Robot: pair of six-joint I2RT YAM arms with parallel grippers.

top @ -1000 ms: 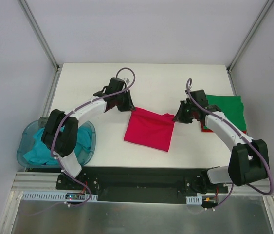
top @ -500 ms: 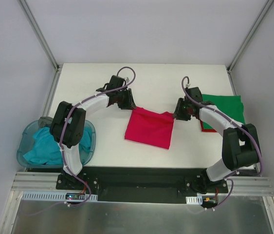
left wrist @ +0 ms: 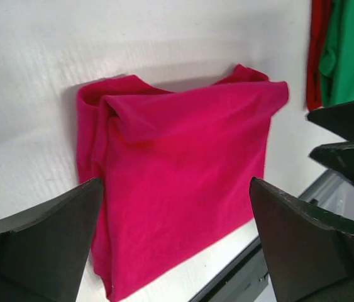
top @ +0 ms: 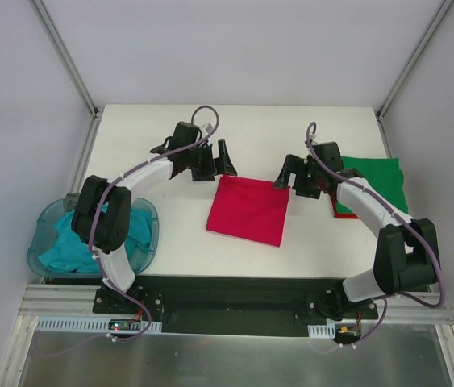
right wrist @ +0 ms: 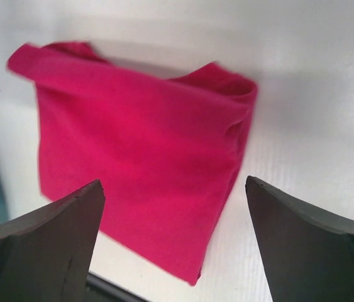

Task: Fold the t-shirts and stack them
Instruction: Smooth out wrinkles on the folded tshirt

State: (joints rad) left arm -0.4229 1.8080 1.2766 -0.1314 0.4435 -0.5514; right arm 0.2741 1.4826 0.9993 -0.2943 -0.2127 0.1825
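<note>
Hidden or cut off:
- The teal t-shirt is bunched in the translucent blue tub at the near left. The left arm crosses over it and covers much of it.
- A second red t-shirt shows only as a thin strip under the near-left edge of the green t-shirt. Its shape cannot be told.
- The right arm overlaps that stack's left part and near edge.
- In the left wrist view the stack is clipped by the top right frame edge.
- In both wrist views one far corner of the middle shirt is blurred.

Crimson t-shirt:
- It is folded to a compact, nearly square pad lying flat on the white surface, about mid-surface, between the two hands.
- The cloth is smooth on top.
- The far edge shows doubled layers, with a soft rolled tuck at its far-left corner. A small hump of cloth rises at the far-right corner.

Heading:
- The pad is skewed clockwise as seen from above.
- Its far edge runs left to right and slants nearer toward the right.
- It is marginally wider than deep, so the long axis is hard to call.
- The green one lies with its long side left to right, at the far right.

Hands:
- The left hand has its jaws wide apart and holds nothing, just off the far-left corner.
- The right hand is likewise spread and empty, beside the far-right corner.
- Contact with the cloth cannot be told.
</note>
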